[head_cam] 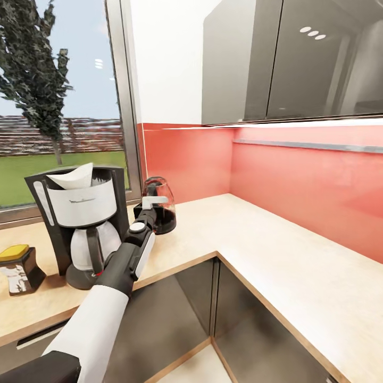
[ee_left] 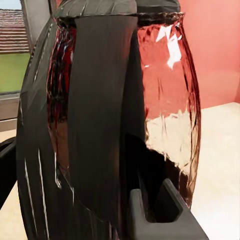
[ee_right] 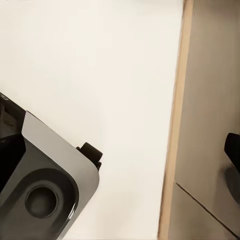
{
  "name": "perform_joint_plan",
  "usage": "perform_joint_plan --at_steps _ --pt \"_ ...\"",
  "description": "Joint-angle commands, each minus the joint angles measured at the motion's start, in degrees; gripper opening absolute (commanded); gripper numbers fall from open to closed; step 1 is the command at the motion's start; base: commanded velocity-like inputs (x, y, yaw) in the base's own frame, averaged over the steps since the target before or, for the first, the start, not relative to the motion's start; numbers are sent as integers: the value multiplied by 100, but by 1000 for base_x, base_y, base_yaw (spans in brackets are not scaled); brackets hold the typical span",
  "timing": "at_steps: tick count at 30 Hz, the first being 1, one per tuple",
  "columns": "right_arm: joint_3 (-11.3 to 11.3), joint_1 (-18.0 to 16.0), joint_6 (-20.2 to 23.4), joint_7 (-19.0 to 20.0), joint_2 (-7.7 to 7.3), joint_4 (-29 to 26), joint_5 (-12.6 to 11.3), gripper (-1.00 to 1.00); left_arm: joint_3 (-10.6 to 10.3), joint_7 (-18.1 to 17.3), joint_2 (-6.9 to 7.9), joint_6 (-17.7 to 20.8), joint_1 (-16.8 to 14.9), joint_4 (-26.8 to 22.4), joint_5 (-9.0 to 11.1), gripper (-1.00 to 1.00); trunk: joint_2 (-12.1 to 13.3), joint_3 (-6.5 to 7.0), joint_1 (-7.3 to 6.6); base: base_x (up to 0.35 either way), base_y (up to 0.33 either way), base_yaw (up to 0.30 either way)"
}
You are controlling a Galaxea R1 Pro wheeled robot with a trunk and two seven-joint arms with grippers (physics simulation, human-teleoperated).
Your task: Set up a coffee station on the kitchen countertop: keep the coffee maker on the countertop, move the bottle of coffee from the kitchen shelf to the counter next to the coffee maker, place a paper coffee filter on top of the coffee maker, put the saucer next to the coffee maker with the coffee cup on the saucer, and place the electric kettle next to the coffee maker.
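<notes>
While the paper coffee filter (head_cam: pixel 72 178) sits atop the coffee maker (head_cam: pixel 82 223), the electric kettle (head_cam: pixel 162 205), apparently clamped in the left gripper (head_cam: pixel 154 205), is held beside it, to be lowered onto the countertop (head_cam: pixel 255 239).

Upright glass electric kettle (head_cam: pixel 161 207) stands on the countertop (head_cam: pixel 276 250) beside the coffee maker (head_cam: pixel 82 223).

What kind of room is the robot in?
It looks like a kitchen. A coffee maker and a glass kettle stand on a long wooden countertop, with grey cupboards on the wall above.
</notes>
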Motion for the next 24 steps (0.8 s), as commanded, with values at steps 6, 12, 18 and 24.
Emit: perform_joint_plan --at_steps 6,12,18,24 --pt "-47 -2 -10 44 -2 -4 13 100 -6 38 0 37 -5 -6 -42 -100 -5 -7 0 8 0 0" --pt "-46 -2 -11 44 -1 -4 13 100 -10 309 0 37 -5 -5 -42 -100 -5 -7 0 1 0 0" --pt "-48 -2 -13 44 -3 -4 13 100 -14 349 0 37 -5 40 -42 -100 -5 -7 0 0 0 0" --pt "-48 -2 -14 47 -1 -4 13 100 -15 353 0 37 -5 87 -42 -100 -5 -7 0 67 0 0"
